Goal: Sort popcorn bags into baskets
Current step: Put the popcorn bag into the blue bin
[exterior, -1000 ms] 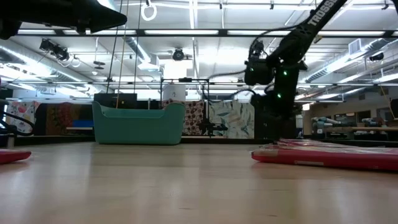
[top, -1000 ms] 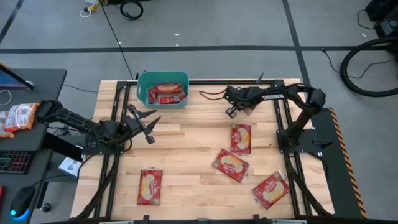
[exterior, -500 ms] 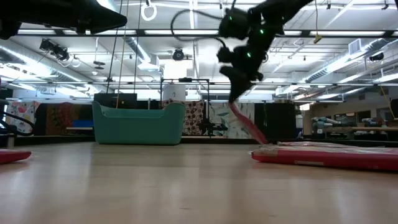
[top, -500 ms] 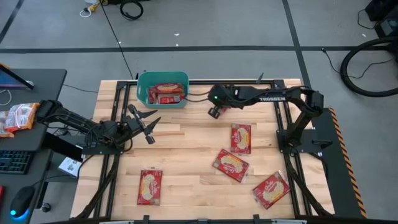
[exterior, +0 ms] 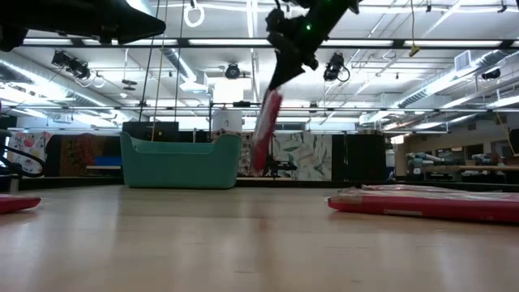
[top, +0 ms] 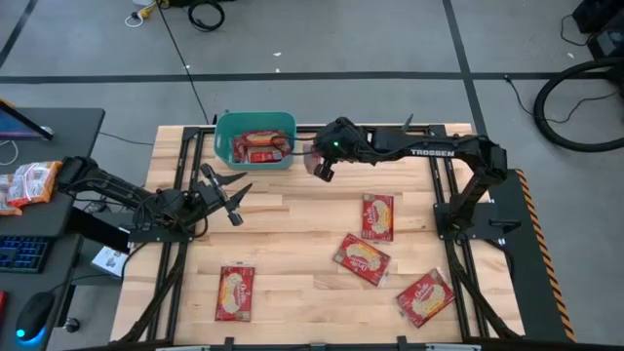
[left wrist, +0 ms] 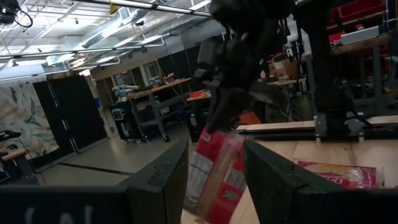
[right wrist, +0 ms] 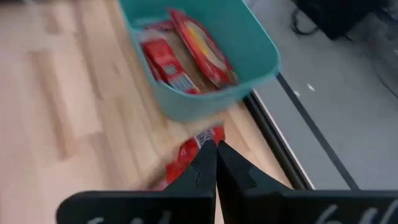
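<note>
My right gripper (top: 319,164) hangs over the table's far part, just right of the teal bin (top: 254,139), shut on a red popcorn bag (exterior: 266,130). The left wrist view shows this bag (left wrist: 214,171) dangling under the right gripper. The bin stands on the table by its far edge and holds several red bags (right wrist: 186,56). Three more bags (top: 377,216), (top: 362,258), (top: 424,296) lie flat on the right half, and one (top: 235,292) lies near the left front. My left gripper (top: 232,195) is open above the table's left part, touching nothing. My right gripper pinches the red bag between its two shut fingers (right wrist: 208,163) at the bag's top edge (right wrist: 200,142). The fingers come from above, pointing down. The bag hangs below them, nearly upright and lifted clear of the table, its lower end (exterior: 259,162) in the air.
Orange-and-white packets (top: 29,182) lie on the dark desk left of the table, beside a keyboard. The metal frame rail (top: 390,127) runs along the table's far edge. Bare wood (top: 302,234) lies between the two arms.
My right gripper has travelled along the far edge toward the table's left, from mid-right to just beside the bin, and has risen. The bag has gone with it, from low near the table to hanging clear and nearly upright.
</note>
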### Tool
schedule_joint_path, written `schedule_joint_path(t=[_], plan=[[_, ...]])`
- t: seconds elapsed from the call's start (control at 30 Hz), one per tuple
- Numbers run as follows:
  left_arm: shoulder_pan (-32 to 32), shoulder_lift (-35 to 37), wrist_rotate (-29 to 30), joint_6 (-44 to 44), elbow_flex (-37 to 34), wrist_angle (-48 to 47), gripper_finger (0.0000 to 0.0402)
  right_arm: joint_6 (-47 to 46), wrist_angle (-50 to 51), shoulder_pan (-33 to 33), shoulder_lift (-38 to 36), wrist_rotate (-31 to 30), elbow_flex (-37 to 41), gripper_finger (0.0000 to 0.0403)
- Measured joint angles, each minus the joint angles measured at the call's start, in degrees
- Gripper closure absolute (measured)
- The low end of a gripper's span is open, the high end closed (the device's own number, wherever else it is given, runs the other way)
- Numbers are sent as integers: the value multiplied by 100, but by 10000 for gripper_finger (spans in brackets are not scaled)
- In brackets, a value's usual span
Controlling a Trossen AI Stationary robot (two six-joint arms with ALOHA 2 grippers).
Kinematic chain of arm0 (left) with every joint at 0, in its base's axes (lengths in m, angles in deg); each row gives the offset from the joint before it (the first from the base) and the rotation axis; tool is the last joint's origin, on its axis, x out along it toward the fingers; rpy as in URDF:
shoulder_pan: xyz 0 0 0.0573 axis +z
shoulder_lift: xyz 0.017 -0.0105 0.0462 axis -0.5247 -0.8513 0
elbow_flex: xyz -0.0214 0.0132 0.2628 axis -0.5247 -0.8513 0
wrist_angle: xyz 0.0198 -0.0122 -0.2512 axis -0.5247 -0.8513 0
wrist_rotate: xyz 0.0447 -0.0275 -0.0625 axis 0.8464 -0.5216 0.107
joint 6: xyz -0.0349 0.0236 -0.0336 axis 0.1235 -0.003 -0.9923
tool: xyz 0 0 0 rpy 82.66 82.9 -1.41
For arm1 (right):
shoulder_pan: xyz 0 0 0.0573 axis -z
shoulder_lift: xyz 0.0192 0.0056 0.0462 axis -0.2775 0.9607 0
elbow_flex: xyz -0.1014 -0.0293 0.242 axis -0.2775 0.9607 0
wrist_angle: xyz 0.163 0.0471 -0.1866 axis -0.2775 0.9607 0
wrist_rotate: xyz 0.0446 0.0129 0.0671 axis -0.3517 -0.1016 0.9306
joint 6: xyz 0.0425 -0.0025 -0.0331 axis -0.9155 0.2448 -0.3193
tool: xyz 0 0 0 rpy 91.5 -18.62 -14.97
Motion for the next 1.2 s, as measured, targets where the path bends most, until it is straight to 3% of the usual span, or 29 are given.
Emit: schedule_joint_path(t=[0.4,0.77,0.93,1.2], plan=[[0,0,0,0,0,0,246,387,-237,-258,0,773,-597,398],[1,-1,0,1,0,0,246,567,-1576,-569,118,1574,-637,398],[2,1,2,0,0,-2,246,721,-2099,-557,430,1846,-652,398],[0,1,2,2,-1,-33,246,1240,-2321,-126,1360,2271,-1688,398]])
